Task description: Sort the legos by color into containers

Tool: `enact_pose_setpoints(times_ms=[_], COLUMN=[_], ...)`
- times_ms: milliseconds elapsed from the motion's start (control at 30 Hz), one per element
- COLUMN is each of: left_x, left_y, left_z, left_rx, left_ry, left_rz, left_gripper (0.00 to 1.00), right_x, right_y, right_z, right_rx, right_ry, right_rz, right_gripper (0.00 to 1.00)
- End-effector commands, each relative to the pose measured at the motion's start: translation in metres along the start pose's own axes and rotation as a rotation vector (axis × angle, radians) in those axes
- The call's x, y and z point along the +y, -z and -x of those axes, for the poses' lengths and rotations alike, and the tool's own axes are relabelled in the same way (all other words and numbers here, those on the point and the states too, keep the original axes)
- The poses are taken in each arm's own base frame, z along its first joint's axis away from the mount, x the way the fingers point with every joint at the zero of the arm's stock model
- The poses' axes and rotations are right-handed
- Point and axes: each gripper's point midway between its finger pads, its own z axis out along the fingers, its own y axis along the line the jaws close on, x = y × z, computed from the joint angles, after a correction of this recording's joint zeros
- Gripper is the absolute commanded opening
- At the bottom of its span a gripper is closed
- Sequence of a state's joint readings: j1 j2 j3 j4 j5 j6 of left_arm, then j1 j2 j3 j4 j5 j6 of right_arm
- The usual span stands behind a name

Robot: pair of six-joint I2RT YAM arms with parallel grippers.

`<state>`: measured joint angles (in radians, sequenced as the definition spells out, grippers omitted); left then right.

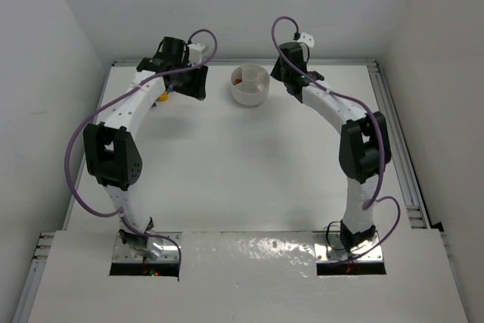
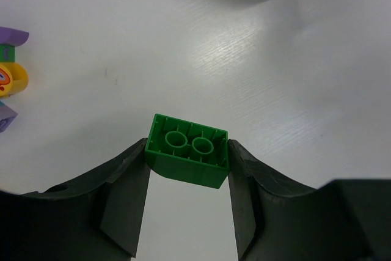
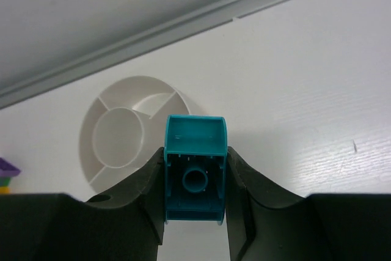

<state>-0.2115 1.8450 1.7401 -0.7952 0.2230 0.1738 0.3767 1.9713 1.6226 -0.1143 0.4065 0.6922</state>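
Two bricks held
Your left jaws clamp the green brick, right jaws the teal brick; likely light, stiff, slick, so grip the flat sides.

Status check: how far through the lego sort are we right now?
Done: little. In the top view, only what looks like an orange piece shows in the dish.
In hand: the left pincer grips a green brick, and the right pincer grips a teal brick near the dish.
Left: both drops, plus two purple pieces, a green piece and a yellow piece loose on the table.
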Motion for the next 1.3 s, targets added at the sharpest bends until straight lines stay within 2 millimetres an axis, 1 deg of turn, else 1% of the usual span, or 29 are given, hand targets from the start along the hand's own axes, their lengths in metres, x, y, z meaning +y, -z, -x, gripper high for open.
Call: enact_pose_setpoints(times_ms=[0,33,133,233,367,433,467,567,667,700,733,800,833,933,1067,1267], left_x=[-0.01,-0.01,-0.01,-0.008,-0.005,-0.004,-0.004,-0.003,0.0,0.0,0.001,0.001,0.0,0.0,0.0,0.001], left_y=[0.014,0.013,0.014,0.013,0.01,0.01,0.011,0.011,0.011,0.012,0.011,0.01,0.011,0.011,0.011,0.011], left_z=[0.019,0.018,0.02,0.019,0.014,0.014,0.016,0.017,0.017,0.017,0.016,0.015,0.015,0.016,0.017,0.017], left_rx=[-0.077,-0.074,-0.085,-0.087,-0.077,-0.079,-0.083,-0.088,-0.087,-0.089,-0.084,-0.084,-0.084,-0.086,-0.089,-0.091], left_ry=[0.021,0.022,0.022,0.021,0.033,0.038,0.037,0.033,0.032,0.032,0.034,0.036,0.036,0.037,0.035,0.034], left_rz=[0.005,0.005,0.007,0.009,0.013,0.015,0.015,0.02,0.028,0.03,0.031,0.031,0.029,0.028,0.025,0.028], left_gripper=[0.0,0.0,0.0,0.0,0.0,0.0,0.0,0.0,0.0,0.0,0.0,0.0,0.0,0.0,0.0,0.0], right_x=[0.018,0.02,0.026,0.031,0.035,0.034,0.032,0.03,0.037,0.039,0.041,0.04,0.039,0.037,0.042,0.045], right_y=[-0.007,-0.014,-0.028,-0.04,-0.049,-0.053,-0.056,-0.061,-0.064,-0.066,-0.066,-0.068,-0.069,-0.07,-0.072,-0.072], right_z=[0.008,0.003,-0.004,-0.006,-0.015,-0.019,-0.025,-0.028,-0.03,-0.032,-0.033,-0.035,-0.037,-0.04,-0.034,-0.039], right_rx=[-0.054,-0.051,-0.057,-0.064,-0.043,-0.043,-0.036,-0.04,-0.037,-0.032,-0.025,-0.022,-0.02,-0.017,-0.04,-0.022], right_ry=[-0.013,-0.012,0.009,0.026,0.027,0.015,0.016,0.007,0.005,0.005,0.005,0.0,0.003,0.015,0.007,0.004], right_rz=[0.004,0.0,0.007,0.02,0.025,0.018,0.013,-0.001,0.033,0.041,0.051,0.047,0.044,0.042,0.058,0.074], right_gripper=[0.0,0.0,0.0,0.0,0.0,0.0,0.0,0.0,0.06,0.1,0.11,0.15,0.19,0.25,0.32,0.44])
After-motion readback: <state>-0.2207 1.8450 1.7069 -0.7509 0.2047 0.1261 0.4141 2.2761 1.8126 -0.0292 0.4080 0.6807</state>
